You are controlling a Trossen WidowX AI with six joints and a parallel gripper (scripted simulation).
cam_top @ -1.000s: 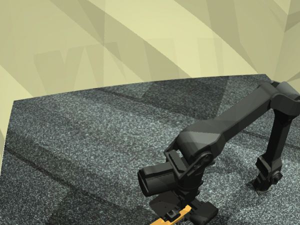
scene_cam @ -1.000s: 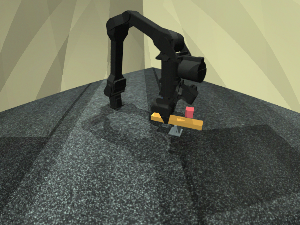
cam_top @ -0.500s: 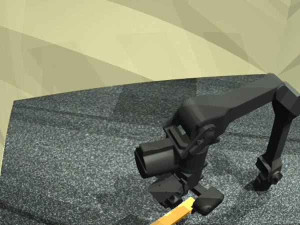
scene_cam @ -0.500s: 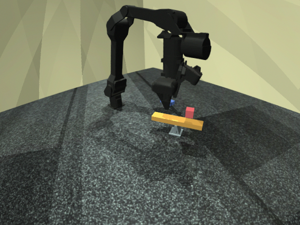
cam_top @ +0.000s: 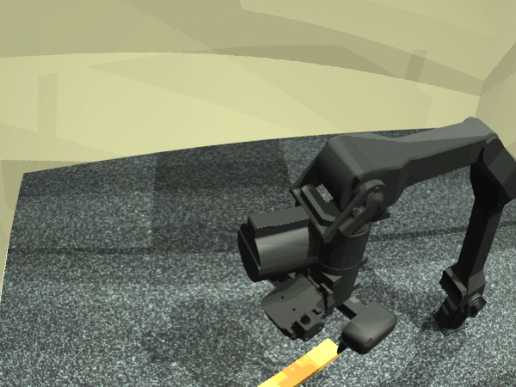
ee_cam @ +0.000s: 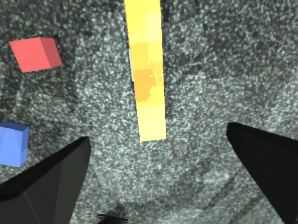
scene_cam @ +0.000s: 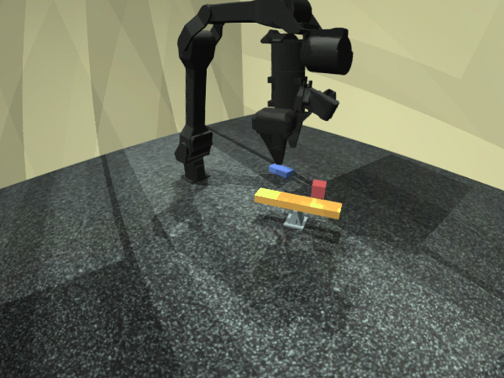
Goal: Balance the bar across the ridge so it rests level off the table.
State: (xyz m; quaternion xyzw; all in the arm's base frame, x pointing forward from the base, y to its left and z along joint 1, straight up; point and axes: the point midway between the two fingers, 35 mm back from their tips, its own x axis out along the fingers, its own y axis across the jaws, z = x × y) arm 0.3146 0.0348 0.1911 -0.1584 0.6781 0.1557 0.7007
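The orange-yellow bar [cam_top: 301, 367] [scene_cam: 298, 203] [ee_cam: 147, 75] lies across the grey ridge [scene_cam: 296, 219], near its middle. Both ends stand clear of the table, with shadows beneath, and it looks about level. In the top view the bar's far part is cut off by the frame edge. The bar hides the ridge's top. My gripper [scene_cam: 286, 154] [ee_cam: 159, 135] is wide open and empty, above and behind the bar's left end in the exterior view. In the wrist view the bar's near end lies between the spread fingers in the picture, lower than them and untouched.
A red block [scene_cam: 318, 189] [ee_cam: 37, 54] stands behind the bar's right half in the exterior view. A blue block [scene_cam: 280, 170] [ee_cam: 12, 145] lies farther back, just below the fingertips in that view. The arm's base [cam_top: 451, 318] [scene_cam: 195, 170] stands to the left in the exterior view.
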